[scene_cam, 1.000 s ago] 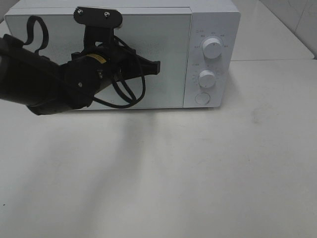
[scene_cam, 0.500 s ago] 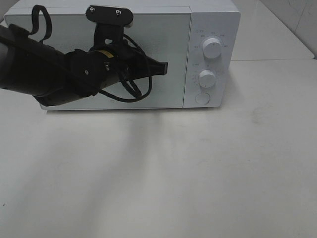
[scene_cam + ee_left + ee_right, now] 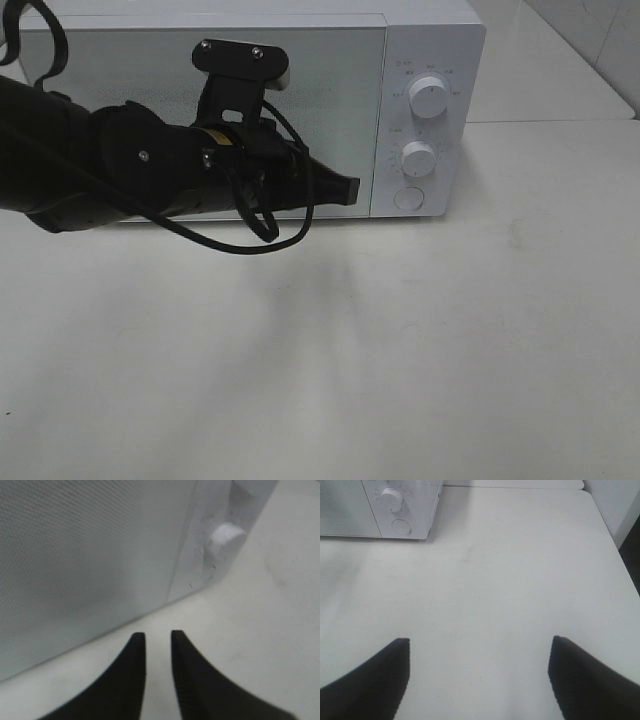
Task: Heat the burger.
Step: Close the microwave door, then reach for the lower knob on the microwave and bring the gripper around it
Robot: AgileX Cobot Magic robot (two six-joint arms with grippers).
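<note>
Exterior high view takes in a white table (image 3: 450, 350) carrying a white microwave (image 3: 340, 90) at its far edge, door shut flush against the control panel on the right. Across the left half reaches the black left arm (image 3: 100, 170), with a loop of cable (image 3: 250, 235) hanging beneath it and a camera bracket (image 3: 240, 55) standing above the wrist. The left gripper (image 3: 345, 188) points at the lower right corner of the door, just beside the panel; the left wrist view shows its jaws only a narrow slit apart, pinching nothing, their tips over the table a little in front of the microwave's bottom edge (not touching it). The right gripper (image 3: 479, 640) appears only in the right wrist view, hanging over bare table well away from the microwave, jaws spread wide with nothing between them. On the panel sit an upper knob (image 3: 429, 98), a lower knob (image 3: 418, 158) and, below them, a round button (image 3: 407, 198). No view shows the burger, so I cannot tell where it lies.
</note>
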